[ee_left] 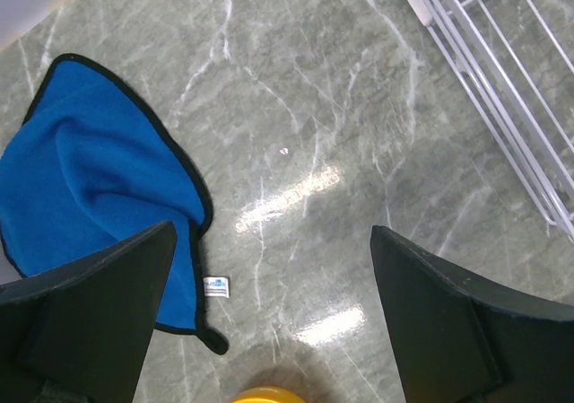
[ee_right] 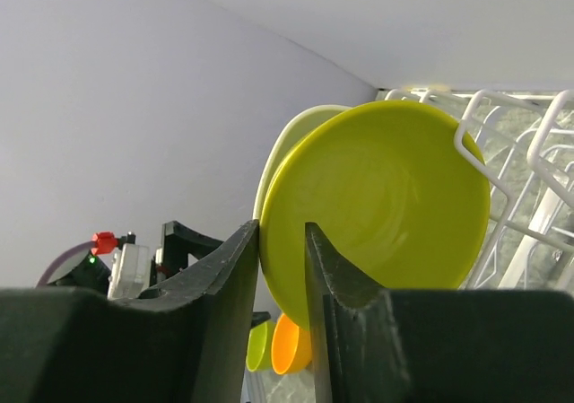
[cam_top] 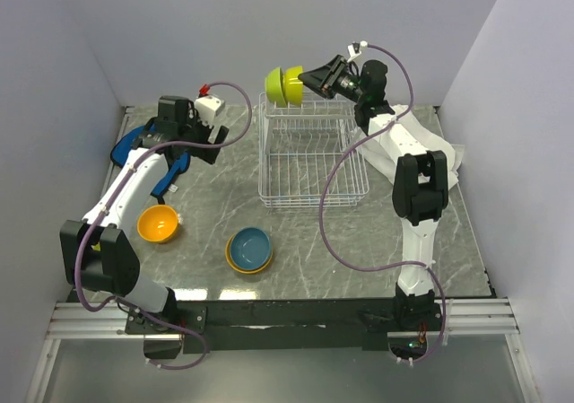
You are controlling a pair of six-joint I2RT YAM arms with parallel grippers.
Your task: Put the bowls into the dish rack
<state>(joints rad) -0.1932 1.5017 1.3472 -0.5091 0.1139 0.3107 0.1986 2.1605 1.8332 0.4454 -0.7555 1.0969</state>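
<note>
Right wrist, right gripper (ee_right: 282,234) reaching rack (ee_right: 464,143), slightly parted astride lime bowl (ee_right: 386,197), left gripper (ee_left: 273,231) spread wide

Left arm (cam_top: 121,188) leans forward from its base, elbow folded low, and the left hand (ee_left: 273,232) slants down with its fingers (ee_left: 90,304) spread wide. Right arm (cam_top: 420,188) stands tall and reaches to the far side, the right hand (cam_top: 309,78) held high and level, its fingers (ee_right: 224,304) just a narrow slot apart.
</note>
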